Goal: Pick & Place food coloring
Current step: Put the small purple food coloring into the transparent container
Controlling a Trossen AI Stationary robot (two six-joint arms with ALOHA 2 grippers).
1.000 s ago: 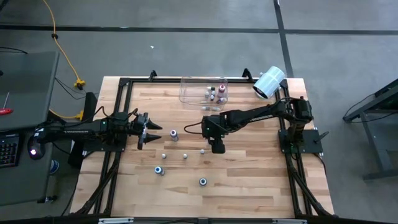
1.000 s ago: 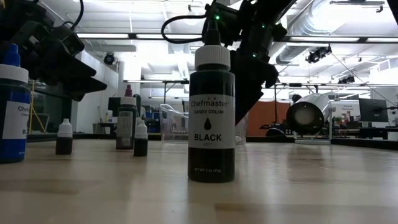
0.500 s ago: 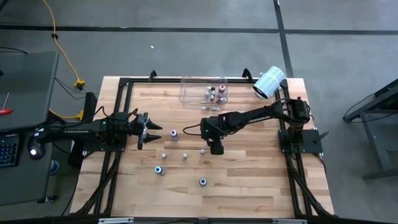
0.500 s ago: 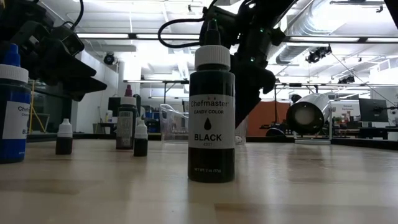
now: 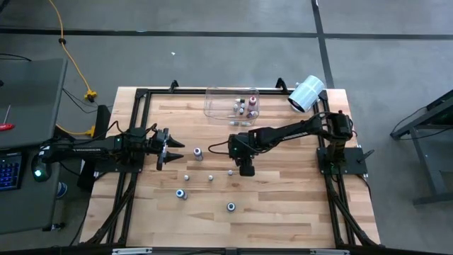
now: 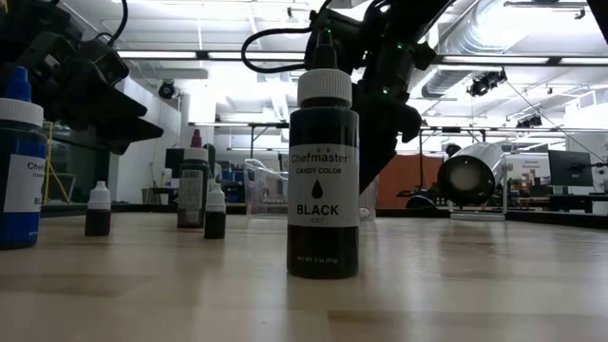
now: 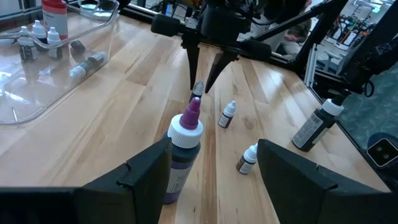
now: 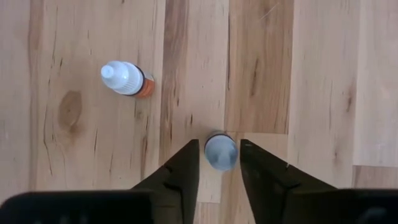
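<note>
A small white-capped dropper bottle (image 8: 220, 152) stands between the right gripper's (image 8: 218, 163) parted jaws; bare wood flanks both fingers.

Pale wood, clear plastic and matt black metal

The light butcher-block wooden table (image 5: 283, 205) is showing smooth, faintly sheened planks with visible grain and a dark knot. The clear plastic bin (image 5: 219, 106) is glinting glossy and see-through. The black "Chefmaster" dropper bottle (image 6: 323, 180) is shining as smooth plastic under a matt paper label. The small white-capped bottle (image 8: 221, 152) is looking like smooth plastic between the right gripper (image 8: 217, 163)'s matt dark fingers (image 8: 180, 174). The pale blue-white open container (image 5: 306, 93) is looking smooth, with a soft sheen.
</note>
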